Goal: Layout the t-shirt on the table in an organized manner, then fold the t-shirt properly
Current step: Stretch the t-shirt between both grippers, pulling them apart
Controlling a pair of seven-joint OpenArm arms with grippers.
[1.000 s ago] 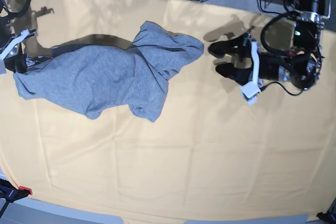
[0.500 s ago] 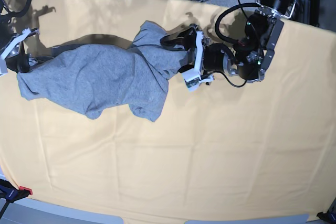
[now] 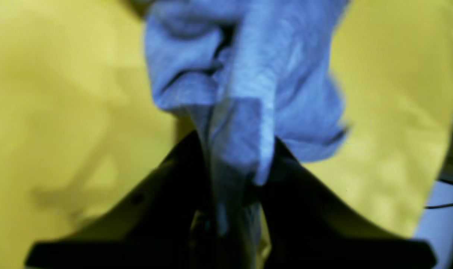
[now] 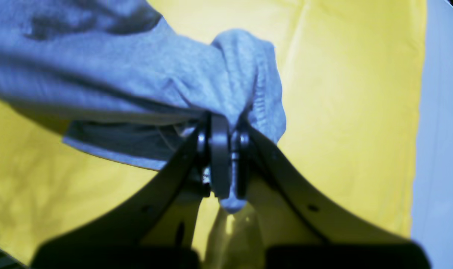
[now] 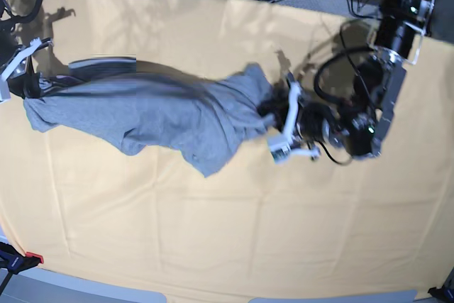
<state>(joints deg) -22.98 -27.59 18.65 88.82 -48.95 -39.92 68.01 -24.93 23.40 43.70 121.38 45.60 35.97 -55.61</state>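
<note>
The left claw point(image 5: 273, 124) has swung in from the table's point(image 5: 234, 232) far right, clenching the t-shirt point(image 5: 156, 115); the right claw point(image 4: 226, 125) grips its opposite end. Soft, light cloth; hold corners.

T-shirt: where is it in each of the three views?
Base: t-shirt stretched across left-centre, between both end effectors.
Left wrist: top centre, bunched, running down into the left end effector.
Right wrist: upper left, pinched at centre.
Shared landmark: yellow table cloth.
</note>
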